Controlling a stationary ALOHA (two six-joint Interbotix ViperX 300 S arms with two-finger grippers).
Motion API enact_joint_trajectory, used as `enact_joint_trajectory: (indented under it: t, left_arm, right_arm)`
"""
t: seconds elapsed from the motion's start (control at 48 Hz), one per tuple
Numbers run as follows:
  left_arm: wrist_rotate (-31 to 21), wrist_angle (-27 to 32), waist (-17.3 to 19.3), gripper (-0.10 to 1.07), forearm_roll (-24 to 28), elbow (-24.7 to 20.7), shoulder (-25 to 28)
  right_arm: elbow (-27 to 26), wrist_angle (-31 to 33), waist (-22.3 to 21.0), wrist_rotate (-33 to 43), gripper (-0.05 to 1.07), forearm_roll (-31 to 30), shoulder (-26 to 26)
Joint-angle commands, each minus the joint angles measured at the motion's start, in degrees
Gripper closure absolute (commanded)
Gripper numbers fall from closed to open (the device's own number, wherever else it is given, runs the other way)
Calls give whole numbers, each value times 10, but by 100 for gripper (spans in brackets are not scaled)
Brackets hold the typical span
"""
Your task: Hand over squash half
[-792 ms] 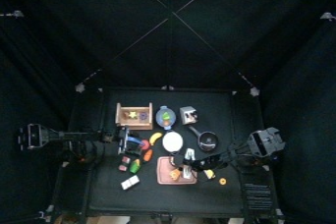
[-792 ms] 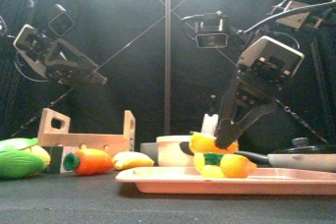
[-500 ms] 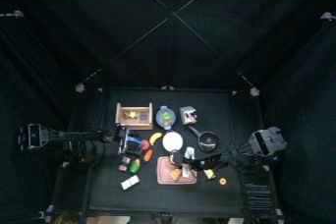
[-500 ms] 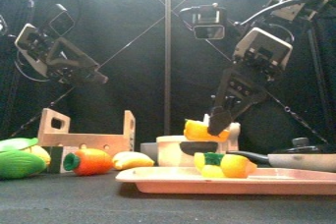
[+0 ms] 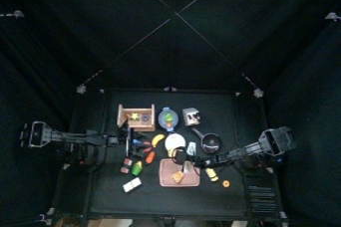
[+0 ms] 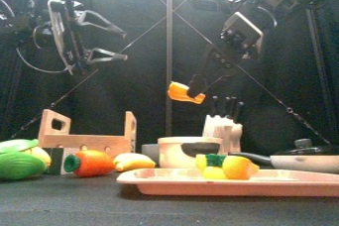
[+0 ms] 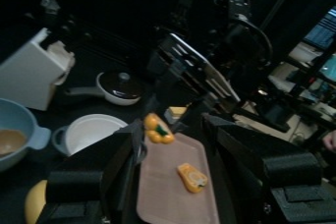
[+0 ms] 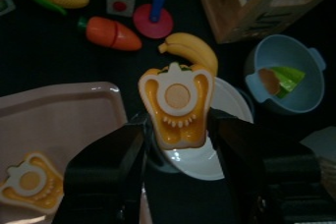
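The right gripper (image 8: 178,154) holds the squash half (image 8: 176,105) between its two jaws, high in the air above the white pot, the cut face showing in the right wrist view. The left gripper (image 6: 103,47) hangs well apart from it, jaws spread wide and empty. Another squash piece (image 8: 31,182) lies on the pink tray

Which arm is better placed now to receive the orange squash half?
The left. The right gripper already holds the orange squash half in the air, while the left gripper hangs open, empty, facing it.
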Motion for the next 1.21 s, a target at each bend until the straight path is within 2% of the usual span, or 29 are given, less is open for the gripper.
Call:
enact_joint_trajectory:
  t: [0.0,0.229,0.333,0.479,0.667,1.042,1.188]
  left_arm:
    - [-2,-5,-11,9,-11,-29,24]
    - [0,-5,-13,9,-58,-62,93]
    - [0,-5,-12,9,-62,-76,114]
    - [-1,-5,-11,7,-60,-88,133]
    - [-2,-5,-8,-5,-69,-90,148]
    - [-3,-2,-9,-6,-115,-131,188]
    - [-1,-2,-7,-6,-156,-143,206]
  right_arm:
    - [-19,1,-6,1,23,-17,-22]
    - [-30,6,-6,1,23,-32,-22]
    - [-29,7,-6,1,23,-32,-23]
    - [-29,7,-6,1,23,-32,-20]
    - [-30,7,-6,1,23,-37,-20]
    - [-39,7,-6,1,23,-48,-11]
    - [-39,7,-6,1,23,-48,-8]
